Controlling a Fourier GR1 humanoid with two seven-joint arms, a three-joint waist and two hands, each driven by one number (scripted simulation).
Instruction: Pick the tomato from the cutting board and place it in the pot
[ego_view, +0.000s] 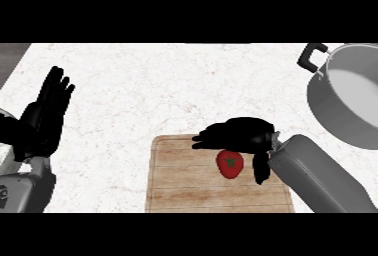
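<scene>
Here, from the head view, you look steeply down on a white marbled counter (162, 85). A wooden cutting board (184, 190) lies at about six o'clock; its near edge is cut off by the lower limit of the view. The tomato (230, 165), red with a dark green stem scar facing you, rests on the board's upper right part. Directly above it, toward twelve o'clock, the right hand (236, 134) arches over the fruit with fingers nearly straight and pointing toward nine o'clock. The thumb hangs at the tomato's three o'clock side. You can see the fingers stretched past the fruit's top, but the hand is uniformly black, so whether any fingertip actually touches the skin cannot be made out. The upper end of the tomato is visible below the hand. The grey right forearm enters from five o'clock and covers the board's right edge.

At one to three o'clock sits the grey metal pot (347, 95), cropped by the right edge so only part of its rim, pale interior and one black handle show.

At nine o'clock the left hand (46, 117) rests spread, fingers straight and pointing to twelve o'clock, holding nothing.
</scene>
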